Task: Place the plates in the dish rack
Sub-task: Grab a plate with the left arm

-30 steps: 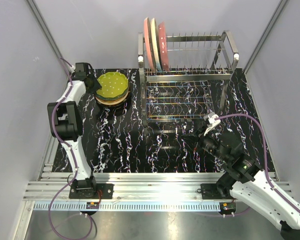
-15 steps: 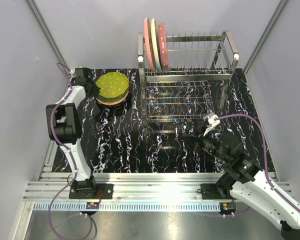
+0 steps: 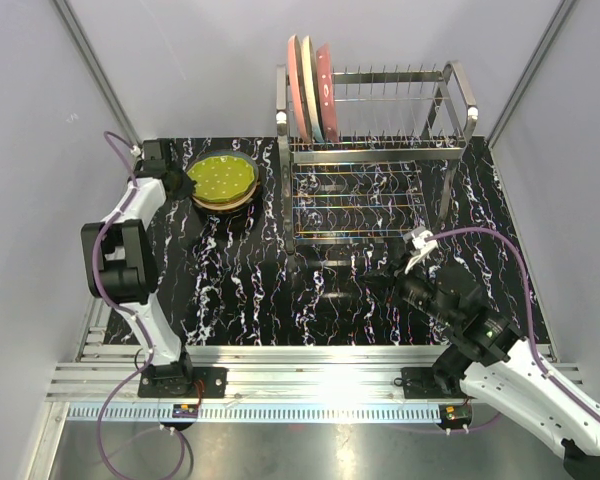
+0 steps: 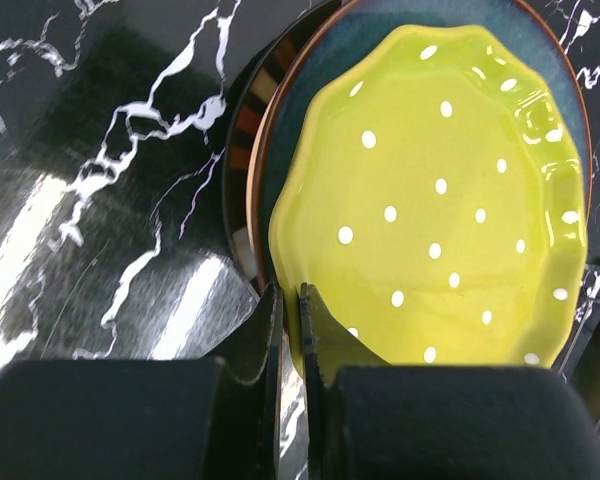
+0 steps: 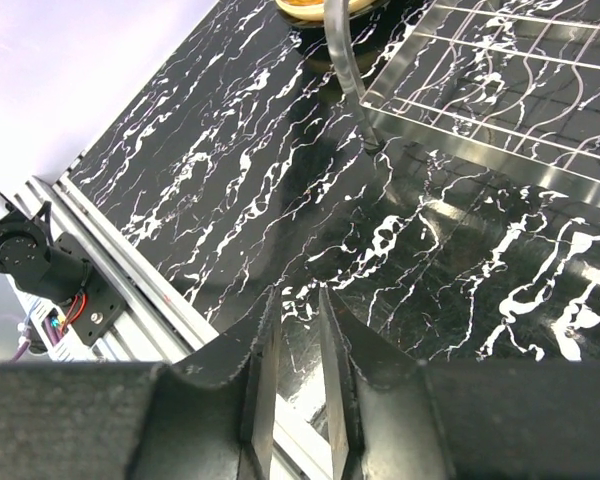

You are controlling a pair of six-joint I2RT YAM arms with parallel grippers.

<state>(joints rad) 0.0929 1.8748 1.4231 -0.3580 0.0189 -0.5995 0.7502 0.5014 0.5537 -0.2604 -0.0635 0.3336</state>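
Left gripper (image 4: 289,330) pinching rim of dotted green plate (image 4: 435,195); thin bite risking slip onto stack (image 3: 232,200). Right gripper (image 5: 295,345) slightly open, holding nothing.

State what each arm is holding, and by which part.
The left gripper pinches the near rim of the green plate on top of the stack, fingers nearly shut on it. The right gripper holds nothing; its fingers are nearly shut over the bare table.

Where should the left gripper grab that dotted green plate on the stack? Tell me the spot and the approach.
Take the dotted green plate by its near left rim, where the left gripper already sits. It lies flat on the stack with its scalloped edge overhanging the teal plate beneath, so one finger can slide under from that side and pinch the rim.
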